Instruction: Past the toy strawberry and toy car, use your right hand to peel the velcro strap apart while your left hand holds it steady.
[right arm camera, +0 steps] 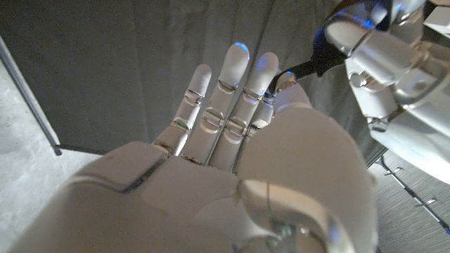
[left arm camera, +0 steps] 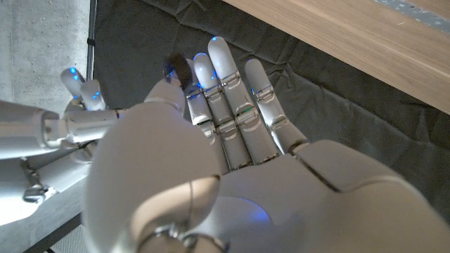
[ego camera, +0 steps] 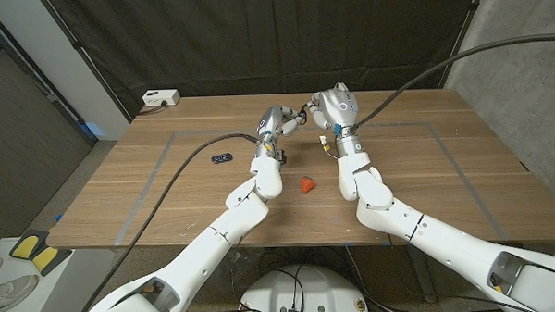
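Between the two raised hands, above the far middle of the table, sits the velcro strap [ego camera: 301, 113]: a short dark band spanning from one hand to the other. Judgement: light, floppy fabric, no real stiffness; hook-and-loop bond needs a peel from a free end, not a straight pull. Best grip is a pinch at each end tab.

Left hand [ego camera: 275, 125] pinches one end between thumb and a finger; other fingers straight and together in its wrist view. Right hand [ego camera: 335, 106] has the other end, a dark tab at its thumb tip in the right wrist view; remaining fingers extended, slightly fanned. Both hands glossy white hard plastic, so judged slippery on fabric.

Nearer, the toy strawberry [ego camera: 305, 185] lies between the forearms: small, red, rounded. Toy car [ego camera: 221, 159] to the left, small, dark blue. Table [ego camera: 445, 183] is wood-grain with pale taped outlines.
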Tool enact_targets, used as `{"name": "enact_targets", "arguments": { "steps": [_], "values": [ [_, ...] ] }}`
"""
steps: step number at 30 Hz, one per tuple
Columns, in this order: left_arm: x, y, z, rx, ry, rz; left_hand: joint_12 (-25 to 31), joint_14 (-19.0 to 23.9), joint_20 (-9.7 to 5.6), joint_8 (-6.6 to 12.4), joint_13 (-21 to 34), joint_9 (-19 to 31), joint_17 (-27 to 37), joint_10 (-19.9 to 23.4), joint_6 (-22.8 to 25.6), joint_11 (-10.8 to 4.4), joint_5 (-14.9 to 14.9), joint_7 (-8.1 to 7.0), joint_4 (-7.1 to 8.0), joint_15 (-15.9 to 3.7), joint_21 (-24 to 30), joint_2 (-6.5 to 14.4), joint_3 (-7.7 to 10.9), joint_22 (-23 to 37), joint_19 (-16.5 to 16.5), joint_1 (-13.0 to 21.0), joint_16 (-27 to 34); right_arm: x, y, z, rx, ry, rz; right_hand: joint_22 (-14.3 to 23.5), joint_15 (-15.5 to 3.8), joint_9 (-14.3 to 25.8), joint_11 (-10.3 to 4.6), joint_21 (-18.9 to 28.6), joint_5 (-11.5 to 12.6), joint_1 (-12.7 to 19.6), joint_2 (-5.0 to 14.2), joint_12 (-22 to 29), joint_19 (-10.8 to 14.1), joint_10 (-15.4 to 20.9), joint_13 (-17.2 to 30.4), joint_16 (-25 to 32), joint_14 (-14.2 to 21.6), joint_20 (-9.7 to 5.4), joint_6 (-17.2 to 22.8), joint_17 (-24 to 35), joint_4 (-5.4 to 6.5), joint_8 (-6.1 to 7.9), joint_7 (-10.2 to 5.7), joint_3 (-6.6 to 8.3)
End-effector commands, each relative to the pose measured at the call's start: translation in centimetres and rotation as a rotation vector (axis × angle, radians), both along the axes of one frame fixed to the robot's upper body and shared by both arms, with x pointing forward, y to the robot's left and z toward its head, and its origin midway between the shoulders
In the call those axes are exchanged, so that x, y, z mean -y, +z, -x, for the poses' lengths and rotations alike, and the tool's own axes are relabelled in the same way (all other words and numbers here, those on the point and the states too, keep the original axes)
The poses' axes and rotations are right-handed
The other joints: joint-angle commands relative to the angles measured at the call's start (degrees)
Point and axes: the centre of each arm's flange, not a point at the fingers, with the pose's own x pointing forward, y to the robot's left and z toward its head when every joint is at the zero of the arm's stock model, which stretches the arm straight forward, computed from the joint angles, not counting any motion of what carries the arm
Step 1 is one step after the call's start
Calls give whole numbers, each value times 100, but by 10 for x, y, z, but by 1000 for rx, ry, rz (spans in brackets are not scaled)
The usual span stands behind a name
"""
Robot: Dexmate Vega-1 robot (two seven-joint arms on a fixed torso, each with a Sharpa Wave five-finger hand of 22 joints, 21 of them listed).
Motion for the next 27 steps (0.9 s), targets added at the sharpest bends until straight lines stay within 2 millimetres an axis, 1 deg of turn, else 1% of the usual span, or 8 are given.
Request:
{"name": "enact_targets", "arguments": {
  "steps": [1, 6, 10, 13, 18, 21, 27],
  "values": [
    [-3, -2, -1, -46, 53, -33, -62, 209, -84, -35, -22, -26, 20, 428, 59, -370, -35, 33, -41, -214, 46, -10, 24, -8, 56, 114, -24, 5, -9, 4, 182, 1, -88, 25, -388, 337, -36, 109, 1, 20, 70, 20, -30, 58, 6, 11, -21, -826, 0, 42, -11, 56, 7, -45],
    [-4, -3, 0, -51, 83, -30, -139, 251, -97, -36, -85, -73, 3, 459, 82, -404, -78, 38, -59, -215, 85, -32, 46, -18, 124, 159, -58, 7, -10, 6, 217, 17, -101, 32, -388, 404, -41, 194, 6, 35, 74, 9, -47, 71, 26, 5, -12, -819, -3, 72, -4, 79, 24, -76],
    [-4, -4, 0, -52, 90, -32, -178, 320, -134, -14, -124, -112, -13, 535, 150, -362, -126, 43, -72, -219, 118, -40, 71, -23, 168, 202, -75, 8, -11, 8, 231, 21, -105, 33, -388, 455, -29, 262, 12, 50, 79, -10, -61, 92, 15, -4, -2, -814, 8, 89, -1, 98, 29, -99],
    [-4, -5, 0, -54, 93, -37, -191, 344, -148, -9, -110, -133, -21, 546, 169, -359, -157, 60, -76, -222, 136, -45, 84, -24, 182, 222, -90, 10, -11, 10, 242, 21, -114, 29, -388, 490, -34, 301, 15, 55, 78, -15, -83, 91, 34, -7, 6, -808, -3, 104, 4, 101, 37, -118],
    [-3, -7, 1, -55, 98, -37, -220, 349, -135, -19, -102, -163, -35, 557, 155, -336, -204, 58, -78, -221, 150, -53, 101, -25, 157, 244, -127, 14, -10, 12, 254, 19, -120, 23, -388, 521, -27, 337, 19, 61, 78, -26, -99, 91, 40, -16, 12, -803, 3, 110, 9, 110, 39, -136],
    [-2, -8, 2, -53, 98, -30, -239, 351, -126, -23, -87, -179, -44, 542, 148, -332, -227, 70, -68, -215, 157, -53, 106, -26, 142, 240, -148, 16, -10, 13, 261, 18, -125, 14, -388, 532, -43, 378, 23, 66, 81, -35, -108, 104, 44, -21, 19, -798, 16, 125, 15, 107, 39, -154],
    [0, -9, 3, -52, 96, -28, -255, 362, -119, -25, -56, -206, -57, 559, 150, -341, -263, 70, -41, -209, 171, -45, 116, -28, 127, 221, -183, 19, -9, 15, 264, 13, -130, -9, -388, 535, -30, 430, 31, 74, 81, -54, -130, 117, 46, -36, 29, -790, 23, 139, 23, 87, 32, -182]
  ]
}}
